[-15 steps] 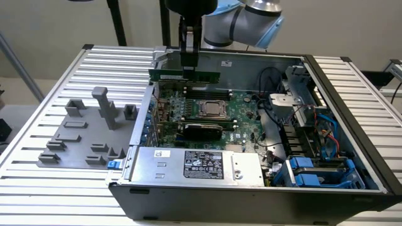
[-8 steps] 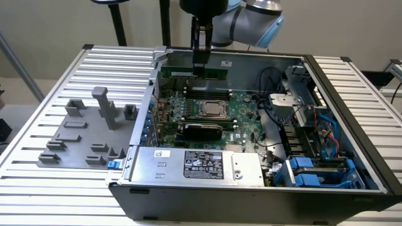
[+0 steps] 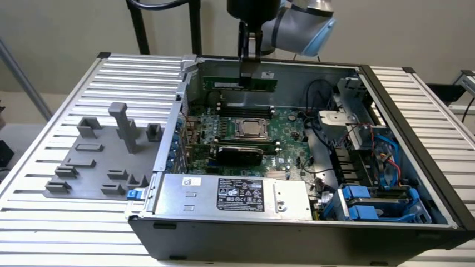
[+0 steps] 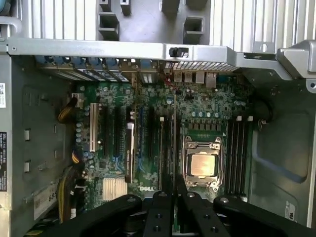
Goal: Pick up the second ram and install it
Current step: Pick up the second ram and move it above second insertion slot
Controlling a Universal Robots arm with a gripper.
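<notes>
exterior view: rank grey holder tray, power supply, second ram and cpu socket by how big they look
1. grey holder tray
2. power supply
3. second ram and cpu socket: look about alike, so not ranked

Item inspected: memory stick (image 3: 222, 84). A long, thin, flat green circuit board with small dark chips and a pale label strip on the face that shows. It stands on its long edge, level, with its length running from 9 o'clock to 3 o'clock in the exterior view. It is off its rest and raised, pinched at the upper edge, right of its middle, by the gripper (image 3: 248, 77), whose fingers are closed on it. It hangs inside the far end of the open computer case (image 3: 297, 236), at 12 o'clock from the processor (image 3: 252, 128). In the wrist view the memory stick (image 4: 174, 163) appears edge-on as a thin line
</notes>
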